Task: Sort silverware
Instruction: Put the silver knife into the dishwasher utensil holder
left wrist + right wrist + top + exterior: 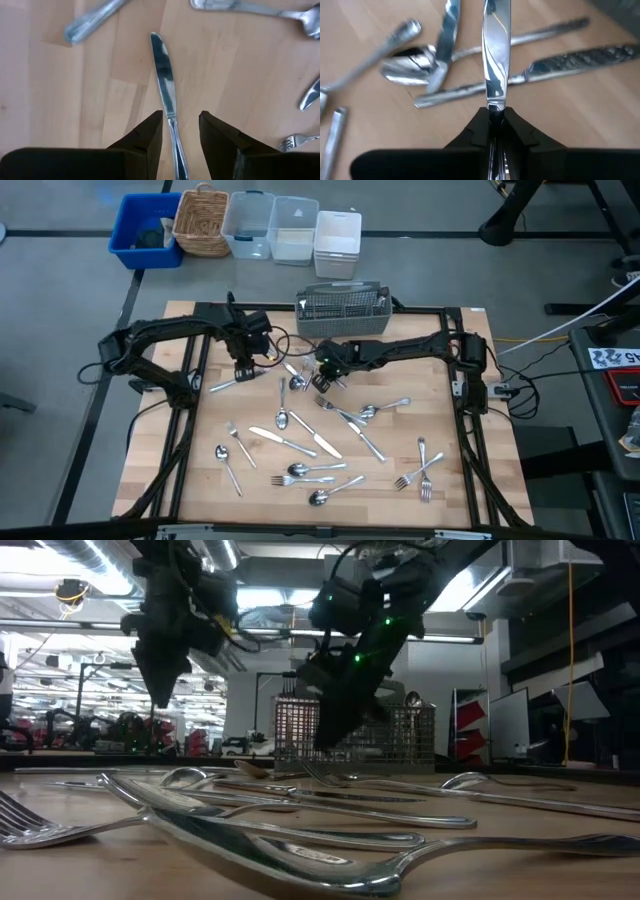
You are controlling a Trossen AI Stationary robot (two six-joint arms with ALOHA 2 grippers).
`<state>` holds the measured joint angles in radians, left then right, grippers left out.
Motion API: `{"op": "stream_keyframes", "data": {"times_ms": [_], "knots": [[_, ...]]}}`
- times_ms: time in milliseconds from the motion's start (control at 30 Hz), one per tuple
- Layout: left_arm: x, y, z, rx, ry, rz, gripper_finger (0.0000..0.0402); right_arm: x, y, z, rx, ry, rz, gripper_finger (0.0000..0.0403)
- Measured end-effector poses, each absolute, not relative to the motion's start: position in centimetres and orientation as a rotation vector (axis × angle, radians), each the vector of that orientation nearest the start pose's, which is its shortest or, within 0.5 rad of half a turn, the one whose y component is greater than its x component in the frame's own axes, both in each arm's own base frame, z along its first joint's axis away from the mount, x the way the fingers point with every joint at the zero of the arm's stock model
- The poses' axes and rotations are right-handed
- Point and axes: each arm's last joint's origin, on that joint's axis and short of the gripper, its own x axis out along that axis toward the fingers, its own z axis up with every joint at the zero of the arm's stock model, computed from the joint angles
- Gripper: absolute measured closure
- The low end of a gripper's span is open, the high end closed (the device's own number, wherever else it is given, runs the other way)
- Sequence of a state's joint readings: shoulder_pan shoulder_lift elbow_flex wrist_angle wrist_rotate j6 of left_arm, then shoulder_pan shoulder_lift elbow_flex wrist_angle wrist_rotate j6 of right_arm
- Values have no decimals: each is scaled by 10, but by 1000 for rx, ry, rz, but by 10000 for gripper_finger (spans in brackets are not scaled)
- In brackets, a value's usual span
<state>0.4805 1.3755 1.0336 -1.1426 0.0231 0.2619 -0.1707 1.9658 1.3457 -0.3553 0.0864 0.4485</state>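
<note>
Right claw clamps a knife while the left claw lines up on another

The right claw (492, 120), near the tabletop's (455, 500) centre, is pinched together on a table knife (496, 55), blade pointing straight ahead, probably so it can be carried to the mesh basket (342, 310) at twelve o'clock. The left claw (181, 131), toward ten o'clock, has its fingers apart well above a second knife (164, 75) lying flat, apparently set for a clean grip. The rest of the silverware (300, 445) lies scattered from the centre toward six o'clock, unsorted.
</note>
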Motion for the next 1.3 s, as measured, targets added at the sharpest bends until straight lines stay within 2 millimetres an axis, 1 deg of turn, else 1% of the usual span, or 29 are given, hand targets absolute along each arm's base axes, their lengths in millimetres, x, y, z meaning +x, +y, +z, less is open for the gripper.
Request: {"op": "stream_keyframes", "data": {"times_ms": [200, 300, 400, 500, 633, 733, 867, 1033, 1133, 1300], "knots": [[179, 96, 272, -141, 1321, 244, 286, 397, -72, 209, 440, 801, -462, 369], [166, 92, 286, -160, 1243, 298, 286, 391, -73, 231, 409, 725, -507, 369], [155, 88, 296, -174, 1174, 340, 286, 386, -74, 255, 374, 608, -572, 369], [146, 83, 305, -182, 1115, 366, 286, 383, -77, 275, 280, 485, -653, 368], [139, 79, 312, -191, 1050, 393, 286, 385, -87, 291, 122, 364, -771, 368], [136, 77, 315, -189, 1025, 400, 286, 386, -101, 293, 64, 326, -812, 368], [134, 76, 316, -191, 1019, 402, 286, 387, -124, 282, 54, 337, -866, 368], [134, 76, 316, -190, 1018, 402, 286, 389, -151, 271, 62, 304, -919, 368], [134, 76, 316, -189, 1019, 401, 286, 391, -163, 265, 35, 295, -925, 368], [134, 76, 316, -179, 1021, 396, 286, 395, -176, 257, -7, 263, -929, 368]]}}
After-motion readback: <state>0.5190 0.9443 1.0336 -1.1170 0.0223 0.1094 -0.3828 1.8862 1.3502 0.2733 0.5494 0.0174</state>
